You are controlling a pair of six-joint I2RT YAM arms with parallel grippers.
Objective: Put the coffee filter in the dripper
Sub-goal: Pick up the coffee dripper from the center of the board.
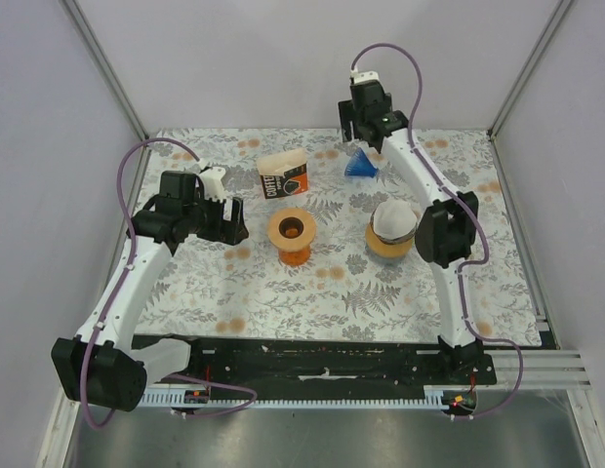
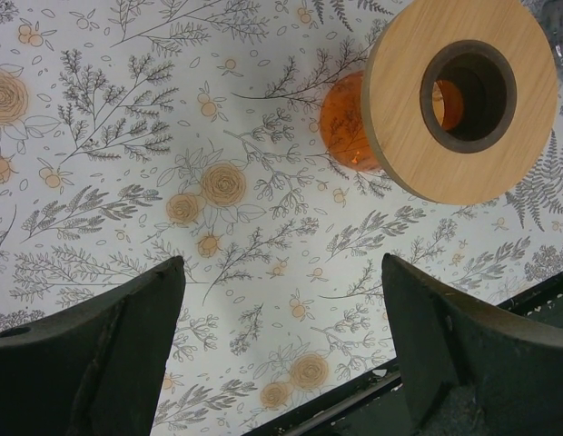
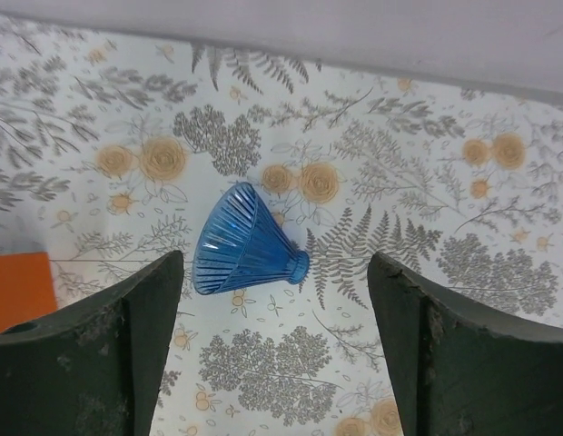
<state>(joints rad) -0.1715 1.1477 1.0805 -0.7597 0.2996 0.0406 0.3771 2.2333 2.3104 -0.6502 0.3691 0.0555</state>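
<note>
The blue ribbed dripper (image 1: 359,164) lies on its side on the floral tablecloth at the back; in the right wrist view (image 3: 245,243) it lies just ahead of the fingers. A white paper coffee filter (image 1: 393,218) sits in a round tan holder at centre right. My right gripper (image 1: 367,134) is open and empty, raised just behind the dripper; the right wrist view (image 3: 274,345) shows tablecloth between its fingers. My left gripper (image 1: 234,220) is open and empty, left of the orange carafe; it also shows in the left wrist view (image 2: 281,336).
An orange glass carafe with a wooden ring top (image 1: 292,234) stands mid-table and shows in the left wrist view (image 2: 459,95). A black-labelled filter package (image 1: 283,175) stands behind it. The black base rail (image 1: 322,361) runs along the near edge.
</note>
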